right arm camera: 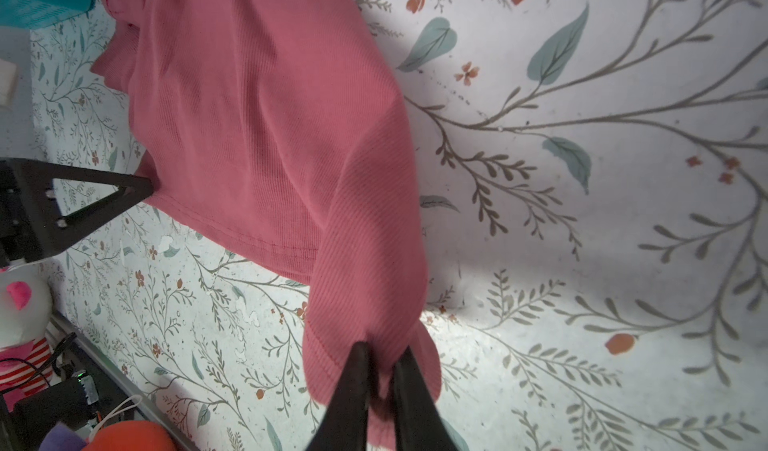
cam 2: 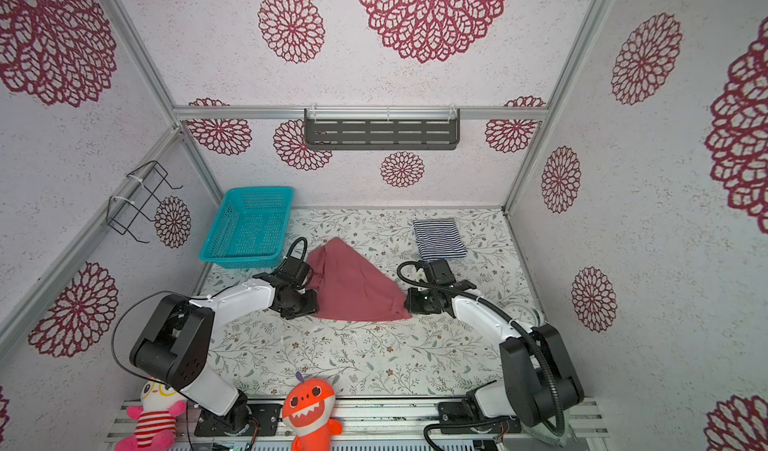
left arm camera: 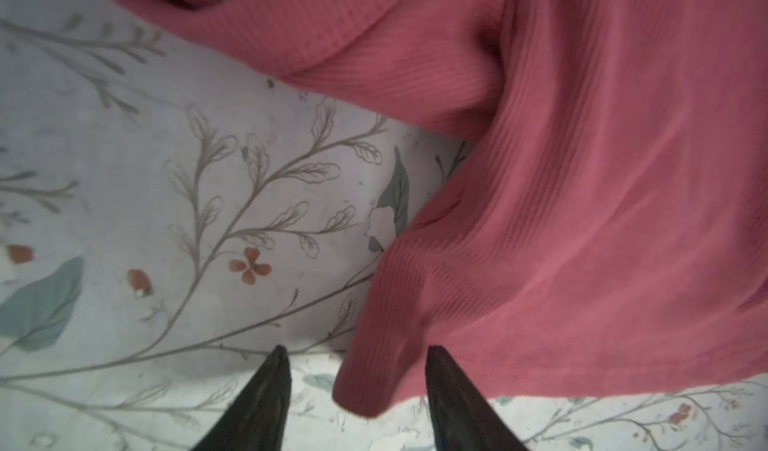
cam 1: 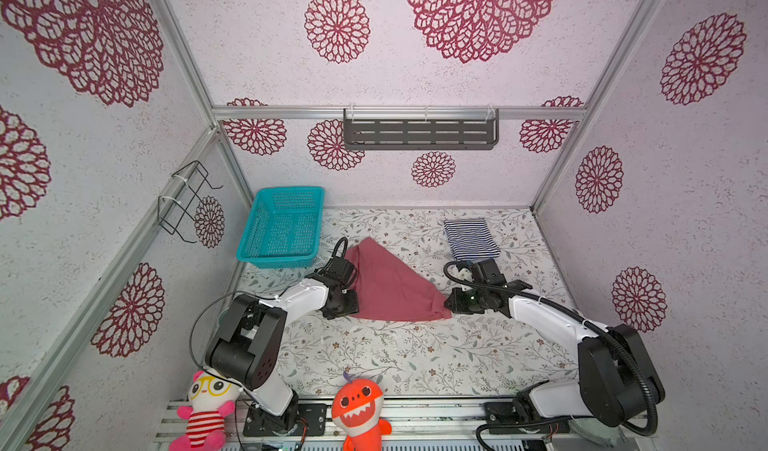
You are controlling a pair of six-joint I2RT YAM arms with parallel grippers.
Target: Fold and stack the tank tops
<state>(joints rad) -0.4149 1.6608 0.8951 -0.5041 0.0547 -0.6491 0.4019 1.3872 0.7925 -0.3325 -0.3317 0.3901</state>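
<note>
The plain rose-red tank top (cam 1: 386, 287) (cam 2: 353, 282) lies spread in a rough triangle mid-table. Its near right corner is lifted, and my right gripper (cam 1: 449, 303) (right arm camera: 384, 351) is shut on that bunched corner (right arm camera: 365, 303). At the near left corner, my left gripper (cam 1: 352, 303) (left arm camera: 355, 349) stands open. A fold of the rose-red cloth (left arm camera: 374, 378) hangs between its fingers without being pinched. One left finger (right arm camera: 104, 195) shows at the hem in the right wrist view. The striped tank top (cam 1: 469, 237) (cam 2: 438, 237) lies folded at the back right, apart from both grippers.
A teal basket (cam 1: 282, 228) (cam 2: 249, 228) stands at the back left, close behind the left arm. Two plush toys (cam 1: 208, 411) (cam 1: 359, 411) sit on the front rail. A dark shelf (cam 1: 419, 129) and a wire rack (cam 1: 187, 199) hang on the walls.
</note>
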